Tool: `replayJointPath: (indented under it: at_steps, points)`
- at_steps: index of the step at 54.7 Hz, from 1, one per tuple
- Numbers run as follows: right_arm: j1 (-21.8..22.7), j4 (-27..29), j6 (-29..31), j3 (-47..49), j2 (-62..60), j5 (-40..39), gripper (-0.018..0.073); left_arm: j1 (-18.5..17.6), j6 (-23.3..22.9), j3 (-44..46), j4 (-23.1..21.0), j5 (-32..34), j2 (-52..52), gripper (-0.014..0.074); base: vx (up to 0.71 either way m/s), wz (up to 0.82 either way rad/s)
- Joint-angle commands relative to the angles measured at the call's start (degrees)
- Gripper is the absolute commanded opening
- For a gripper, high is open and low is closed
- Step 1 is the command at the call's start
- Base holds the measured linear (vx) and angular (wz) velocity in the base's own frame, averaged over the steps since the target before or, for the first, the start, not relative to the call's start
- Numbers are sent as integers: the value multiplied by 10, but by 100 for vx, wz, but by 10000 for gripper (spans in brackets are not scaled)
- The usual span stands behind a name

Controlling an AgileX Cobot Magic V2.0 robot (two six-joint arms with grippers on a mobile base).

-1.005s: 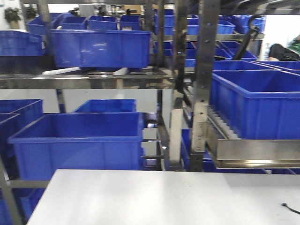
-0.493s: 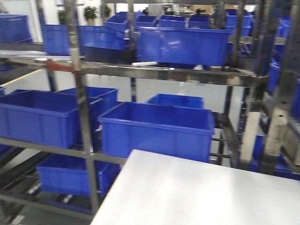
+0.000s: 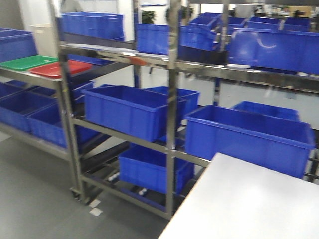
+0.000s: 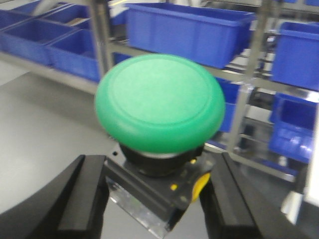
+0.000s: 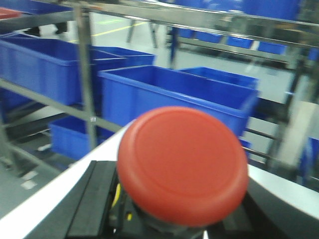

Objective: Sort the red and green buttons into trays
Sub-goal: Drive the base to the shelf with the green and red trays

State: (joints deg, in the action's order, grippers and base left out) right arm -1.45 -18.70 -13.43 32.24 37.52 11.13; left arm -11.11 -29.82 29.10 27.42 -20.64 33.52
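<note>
On the upper shelf at far left of the front view, the green tray (image 3: 26, 62) and the red tray (image 3: 61, 68) lie flat and side by side, their long edges touching or nearly so; what they hold cannot be told from this angle. Behind them stands a cream tub (image 3: 42, 36). Blue crates (image 3: 128, 110) fill the remaining levels of the steel rack (image 3: 172, 104); those on the middle level show open tops with their outer walls and some of their inner walls visible. A white table (image 3: 249, 199) occupies the lower right foreground, and grey floor (image 3: 40, 189) runs beneath and before the rack.

Left wrist view: the left gripper (image 4: 157, 199) is clenched on the green button (image 4: 159, 102), its black fingers (image 4: 85, 199) pressed against either side of the black body, with the domed cap standing above them and facing the camera.

Right wrist view: the right gripper (image 5: 184, 214) grasps the red button (image 5: 182, 164) between its black fingers (image 5: 94, 199). The broad cap overhangs the body and hides the contact on the right side. The table edge passes beneath.
</note>
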Motion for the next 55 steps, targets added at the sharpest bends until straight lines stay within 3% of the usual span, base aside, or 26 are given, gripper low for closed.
replayJointPath:
  at_steps: [1,55]
  points:
    - [3,-6,5,21,-1,-46,-8,-2,-1,21,4,40,-2,-1,-14,54]
    - [3,-6,5,21,-1,-46,-8,-2,-1,21,4,40,-2,-1,-3,64]
